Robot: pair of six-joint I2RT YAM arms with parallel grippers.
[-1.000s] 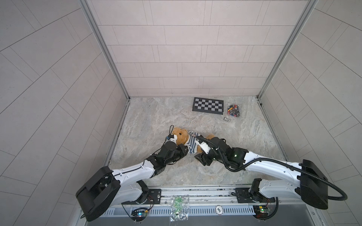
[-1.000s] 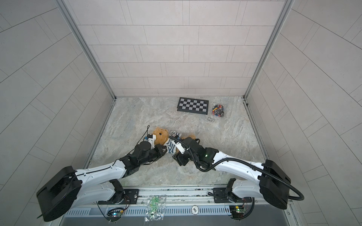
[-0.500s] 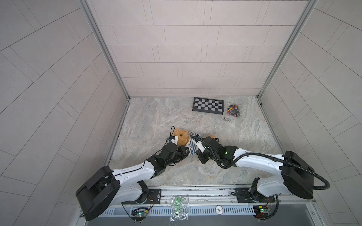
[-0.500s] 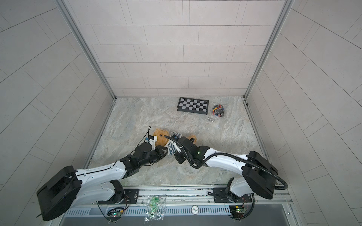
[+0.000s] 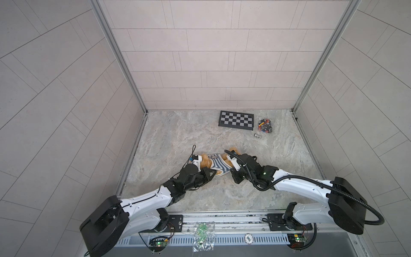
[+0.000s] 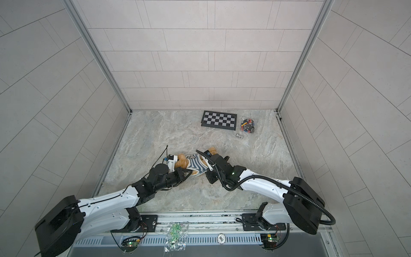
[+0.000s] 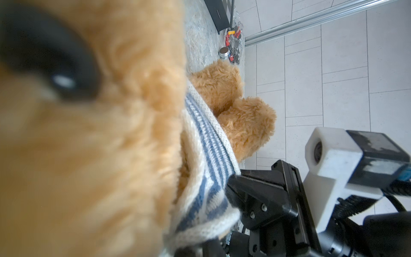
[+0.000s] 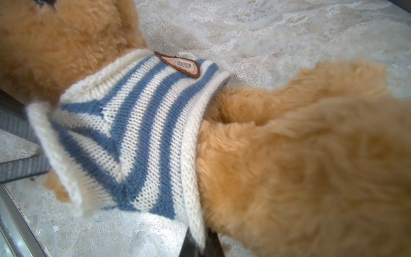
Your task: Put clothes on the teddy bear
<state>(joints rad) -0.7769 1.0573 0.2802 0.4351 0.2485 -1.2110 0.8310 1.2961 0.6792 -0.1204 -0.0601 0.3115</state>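
While both arms crowd the near middle of the table (image 5: 200,133), I have my left gripper (image 5: 213,173) pinched shut on a white edge of the sweater (image 5: 216,164). My right gripper (image 8: 199,244) is clamped tight on the hem beside the legs. Between them the teddy bear (image 5: 205,163) lies on the table, head toward the left arm, with the sweater round its chest and its legs bare. I judge I am partway through drawing the sweater down. Next I need a slow, even tug toward the legs while the left side holds firm. Farther back, the checkered board (image 5: 236,120) and a pile of small parts (image 5: 264,125) sit well apart from the work.
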